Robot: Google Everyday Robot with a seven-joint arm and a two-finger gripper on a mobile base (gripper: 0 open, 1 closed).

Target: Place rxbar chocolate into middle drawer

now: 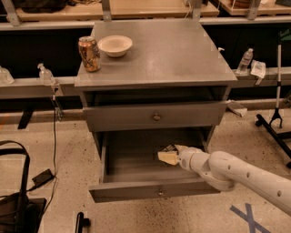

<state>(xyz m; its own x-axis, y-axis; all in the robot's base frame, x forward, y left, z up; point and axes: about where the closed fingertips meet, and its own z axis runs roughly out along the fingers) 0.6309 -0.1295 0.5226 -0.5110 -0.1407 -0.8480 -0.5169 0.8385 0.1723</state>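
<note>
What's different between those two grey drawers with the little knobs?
The upper drawer is pushed shut; the lower drawer is pulled out, its inside showing. The robot's hand is inside the lower drawer, not the upper drawer. Both are grey, each with a small round knob centred in front.

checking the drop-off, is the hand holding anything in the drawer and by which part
Cannot tell: the hand is in the open middle drawer, the rxbar chocolate showing at its tip, grip hidden.

A grey metal cabinet (173, 50) is standing on a speckled floor (72, 154), with what appears to be a wooden workbench (150, 7) running behind it.
</note>
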